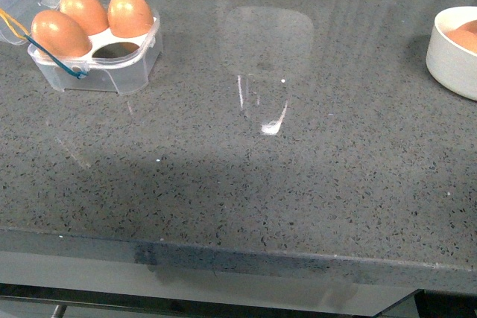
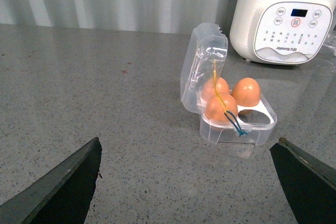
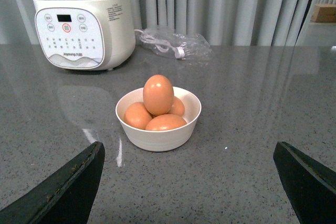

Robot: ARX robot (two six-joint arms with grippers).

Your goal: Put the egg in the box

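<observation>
Eggs point(image 1: 83, 11) fill three of the four slots in the box point(image 1: 112, 76), which sits at ten o'clock on the counter point(image 1: 298, 184) with its lid point(image 2: 202, 61) thrown open. The empty slot point(image 1: 117, 50) is the box's five o'clock corner. The egg point(image 3: 158, 94) to fetch looks to be the one standing on top of the pile in the bowl point(image 1: 449, 61) at two o'clock.

Neither arm shows in the front view. The right gripper point(image 3: 189, 145) faces the bowl, fingers spread wide and holding nothing. The left gripper point(image 2: 187, 145) faces the box, likewise spread and empty.

The pick belongs to the right arm, I judge. Come down over the top egg, close gently on its widest part, and lift straight up so the eggs beneath point(image 3: 165, 121) do not roll. At the box, lower it slowly into the empty slot and keep clear of the elastic loop point(image 2: 233, 121).
</observation>
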